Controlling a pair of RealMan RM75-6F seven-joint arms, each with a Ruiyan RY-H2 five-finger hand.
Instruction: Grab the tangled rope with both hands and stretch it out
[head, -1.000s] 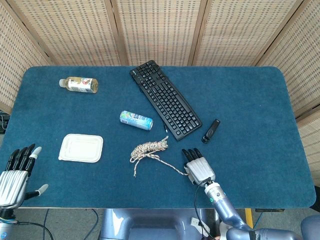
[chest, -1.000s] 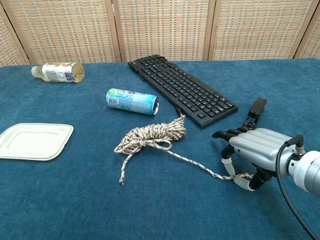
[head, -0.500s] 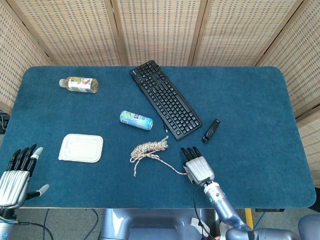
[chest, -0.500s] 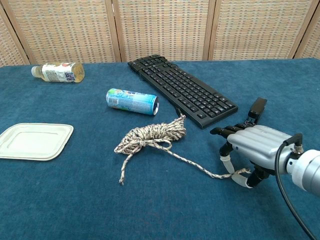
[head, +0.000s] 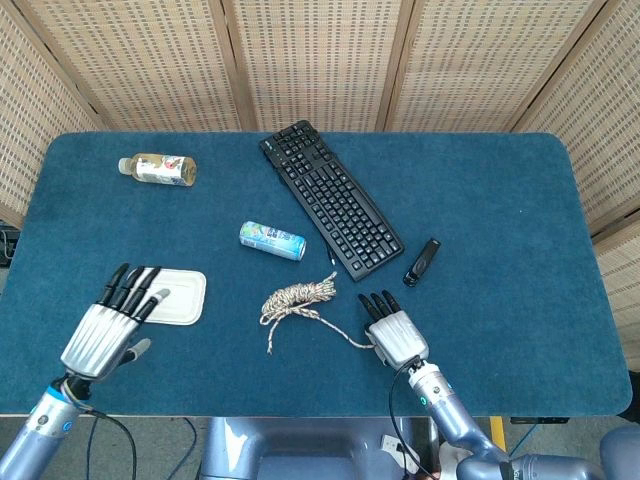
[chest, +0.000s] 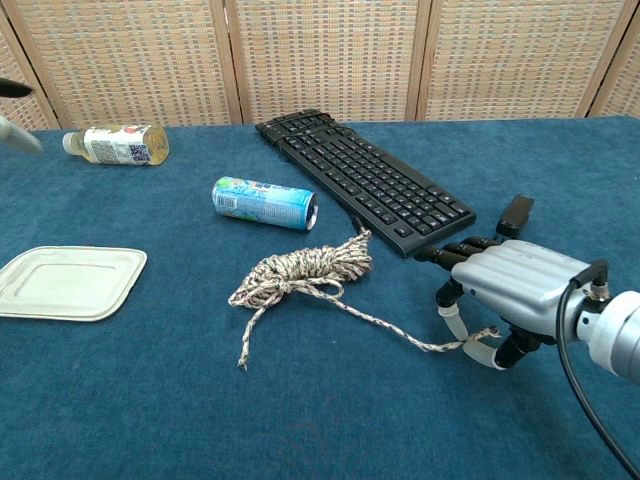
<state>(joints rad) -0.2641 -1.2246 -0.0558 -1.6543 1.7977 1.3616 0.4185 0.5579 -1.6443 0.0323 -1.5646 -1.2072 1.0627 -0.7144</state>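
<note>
The tangled speckled rope (head: 300, 296) lies bunched at the table's middle, also seen as the rope (chest: 305, 272) in the chest view. One loose strand trails from it toward my right hand (head: 397, 335). The right hand (chest: 515, 290) rests low on the cloth and pinches that strand's end between thumb and a finger, the other fingers stretched forward. A second short tail points toward the front edge. My left hand (head: 105, 330) hovers with fingers spread at the front left, its tips over the white tray's corner, well left of the rope and holding nothing.
A white tray (head: 180, 300) lies left of the rope. A can (head: 272, 240) lies on its side behind the rope, next to a black keyboard (head: 330, 198). A small black stick (head: 422, 262) sits ahead of the right hand. A bottle (head: 158, 168) lies far left.
My left hand has swung in from the table's front-left corner to the tray's near edge. The right hand has edged forward slightly, keeping hold of the strand's end.
</note>
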